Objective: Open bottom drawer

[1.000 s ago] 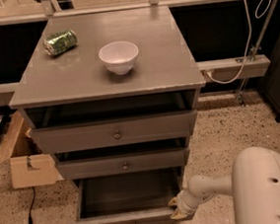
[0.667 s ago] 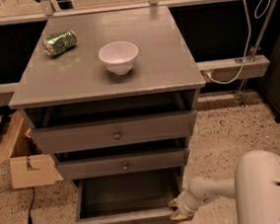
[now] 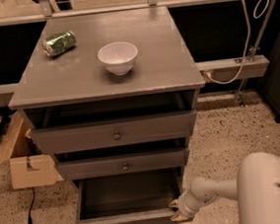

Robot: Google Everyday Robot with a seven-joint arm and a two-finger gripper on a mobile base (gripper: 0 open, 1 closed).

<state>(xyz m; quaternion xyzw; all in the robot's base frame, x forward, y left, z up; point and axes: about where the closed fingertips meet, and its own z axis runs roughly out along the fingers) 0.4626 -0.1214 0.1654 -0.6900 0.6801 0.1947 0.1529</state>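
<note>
The bottom drawer point(image 3: 123, 221) of the grey cabinet is pulled well out, and its dark inside point(image 3: 128, 193) lies open to view. Its front panel sits at the lower edge of the camera view, and the knob is hard to make out. My gripper point(image 3: 178, 210) is at the drawer's front right corner, touching or very near the front panel. My white arm point(image 3: 266, 191) reaches in from the lower right. The middle drawer point(image 3: 123, 164) and top drawer point(image 3: 115, 132) above it stand slightly out.
A white bowl point(image 3: 118, 57) and a green can point(image 3: 59, 43) lying on its side rest on the cabinet top point(image 3: 164, 57). A cardboard box point(image 3: 29, 169) stands on the floor at the left, with a black cable point(image 3: 32, 223) beside it. A white cable point(image 3: 243, 29) hangs at the right.
</note>
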